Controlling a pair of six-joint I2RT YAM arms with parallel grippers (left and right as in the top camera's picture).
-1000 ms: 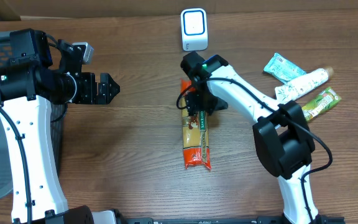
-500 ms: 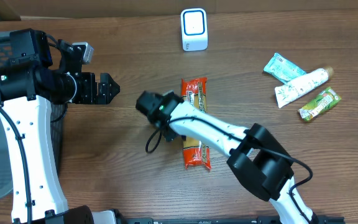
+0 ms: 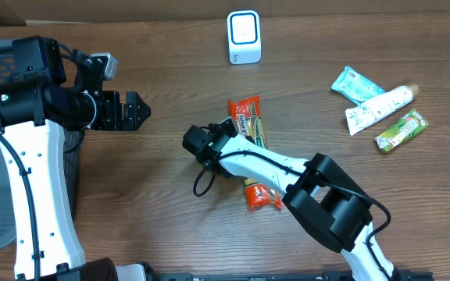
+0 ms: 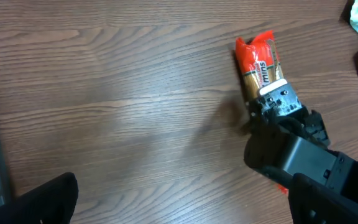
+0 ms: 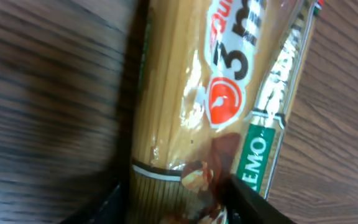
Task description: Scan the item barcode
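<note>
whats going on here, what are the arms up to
The right hand is down on a packet of spaghetti in the middle of the table, fingers either side of it; whether it grips yet is unclear. The left hand hangs open off to the side, holding nothing. The white scanner stands at the back, apart from the packet.
</note>
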